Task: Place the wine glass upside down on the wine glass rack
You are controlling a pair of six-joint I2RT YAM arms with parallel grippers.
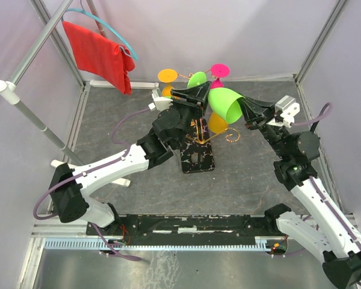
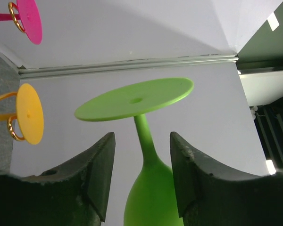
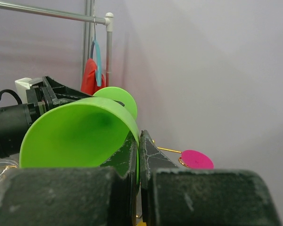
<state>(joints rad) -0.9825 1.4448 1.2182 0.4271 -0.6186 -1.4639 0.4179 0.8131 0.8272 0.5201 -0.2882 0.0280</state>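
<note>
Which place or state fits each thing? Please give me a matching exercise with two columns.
Things:
1 green wine glass
2 pink wine glass
3 red cloth
4 left gripper

Places or states:
A hangs at the far left
B open, one finger on each side of the green stem
C rim pinched by the right gripper
D hangs on the wine glass rack

Pairs: 1-C, 2-D, 3-A, 4-B

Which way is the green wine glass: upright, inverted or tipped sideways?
Tipped sideways: the right gripper pinches the green wine glass by its rim, foot pointing toward the back wall.
</note>
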